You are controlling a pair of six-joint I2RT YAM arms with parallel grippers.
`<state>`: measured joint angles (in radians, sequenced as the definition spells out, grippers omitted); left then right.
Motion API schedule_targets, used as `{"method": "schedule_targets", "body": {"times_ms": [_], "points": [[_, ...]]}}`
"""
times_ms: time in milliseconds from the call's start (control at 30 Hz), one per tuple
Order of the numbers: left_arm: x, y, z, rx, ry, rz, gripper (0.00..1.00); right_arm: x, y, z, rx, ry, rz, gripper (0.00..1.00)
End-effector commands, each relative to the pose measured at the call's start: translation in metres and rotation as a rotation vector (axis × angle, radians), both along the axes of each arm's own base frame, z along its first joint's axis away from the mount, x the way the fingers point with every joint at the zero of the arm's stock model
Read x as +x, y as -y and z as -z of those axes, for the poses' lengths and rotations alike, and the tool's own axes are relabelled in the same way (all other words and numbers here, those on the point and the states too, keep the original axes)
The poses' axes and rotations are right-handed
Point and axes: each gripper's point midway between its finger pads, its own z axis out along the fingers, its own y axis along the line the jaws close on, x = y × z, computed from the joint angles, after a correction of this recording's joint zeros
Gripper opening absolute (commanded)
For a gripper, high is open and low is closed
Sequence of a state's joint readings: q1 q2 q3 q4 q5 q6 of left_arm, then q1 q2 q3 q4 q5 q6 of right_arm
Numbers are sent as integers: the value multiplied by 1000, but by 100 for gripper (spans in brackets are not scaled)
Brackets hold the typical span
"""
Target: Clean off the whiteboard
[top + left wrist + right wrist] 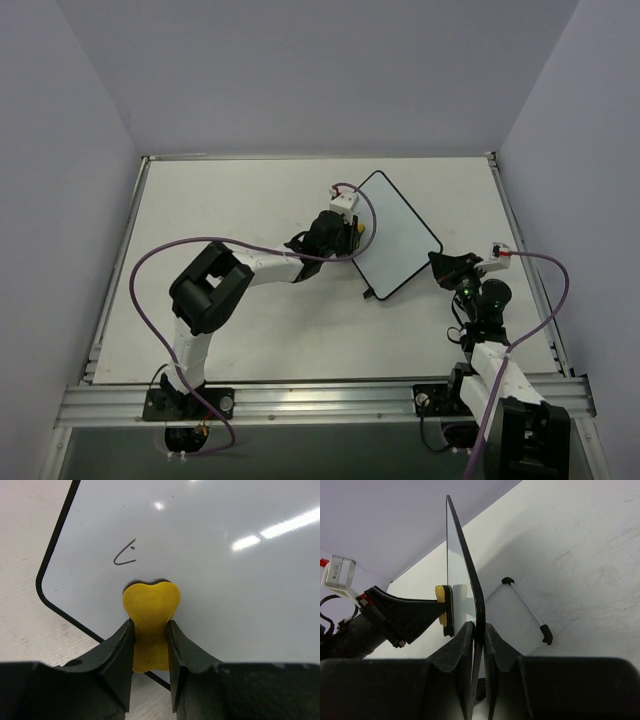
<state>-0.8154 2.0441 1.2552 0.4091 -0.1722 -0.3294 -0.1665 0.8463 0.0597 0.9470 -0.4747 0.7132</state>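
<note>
The whiteboard (395, 233) is a white board with a thin black frame, tilted up off the table. My right gripper (441, 264) is shut on its edge (470, 582) and holds it up. My left gripper (352, 230) is shut on a yellow bone-shaped sponge (150, 615) and presses it flat against the board's face (210, 570). A small dark pen mark (125, 556) sits on the board just above the sponge. In the right wrist view the sponge (441, 605) touches the board's left face.
The board's wire stand with black feet (527, 609) stands behind it on the table (240, 200). Raised rails run along the table's sides, and grey walls close in on both sides.
</note>
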Motion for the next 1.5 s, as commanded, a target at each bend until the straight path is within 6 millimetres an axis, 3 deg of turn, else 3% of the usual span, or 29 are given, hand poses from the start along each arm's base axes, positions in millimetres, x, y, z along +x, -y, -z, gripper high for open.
{"method": "schedule_targets", "body": {"times_ms": [0, 33, 267, 300, 400, 600, 800, 833, 867, 900, 933, 967, 1000, 1033, 1067, 1100, 1167, 1200, 1233, 1300, 1333, 1467], "points": [[-19, 2, 26, 69, -26, 39, 2, 4, -4, -25, -36, 73, -27, 1], [-20, 5, 24, 61, -17, 44, 2, 4, -4, -24, -36, 68, -24, 10], [-41, 18, 18, 62, 19, 85, 2, 1, 6, -29, -57, 33, 35, 42], [-43, 19, 17, 61, 22, 87, 2, 1, 8, -27, -59, 7, 45, 51], [-48, 22, 11, 53, 42, 96, 2, -1, 13, -29, -67, -19, 76, 62], [-60, 30, -2, 37, 66, 137, 2, 1, 32, -34, -70, -104, 182, 74], [-66, 36, -13, 19, 84, 166, 2, 19, 53, -71, -79, -117, 286, 84], [-66, 37, -14, 15, 85, 168, 2, 26, 55, -68, -80, -146, 292, 85], [-68, 38, -15, 12, 84, 176, 2, 36, 56, -90, -81, -111, 291, 86], [-67, 39, -16, 11, 85, 177, 2, 44, 57, -96, -86, -118, 284, 86], [-67, 40, -18, 7, 87, 180, 2, 58, 59, -86, -95, -175, 273, 85], [-68, 41, -17, 7, 86, 183, 2, 72, 59, -114, -107, -151, 262, 85], [-68, 41, -18, 7, 85, 184, 2, 83, 59, -118, -114, -166, 247, 83], [-68, 41, -18, 6, 85, 185, 2, 100, 53, -104, -110, -221, 192, 82], [-67, 41, -22, 0, 87, 188, 2, 109, 49, -105, -114, -231, 157, 81], [-68, 42, -23, 0, 85, 197, 2, 123, 48, -125, -139, -204, 128, 78], [-66, 43, -32, -9, 90, 206, 2, 140, 39, -95, -162, -314, 34, 76], [-66, 43, -33, -11, 87, 213, 2, 152, 40, -110, -210, -292, 11, 73], [-65, 42, -35, -16, 86, 220, 2, 162, 38, -90, -219, -346, -29, 70], [-63, 42, -41, -28, 93, 222, 2, 172, 38, -90, -270, -371, -74, 60], [-62, 42, -41, -29, 90, 228, 2, 178, 38, -72, -274, -412, -99, 59], [-58, 42, -46, -42, 89, 227, 2, 193, 24, -51, -296, -422, -235, 57]]}}
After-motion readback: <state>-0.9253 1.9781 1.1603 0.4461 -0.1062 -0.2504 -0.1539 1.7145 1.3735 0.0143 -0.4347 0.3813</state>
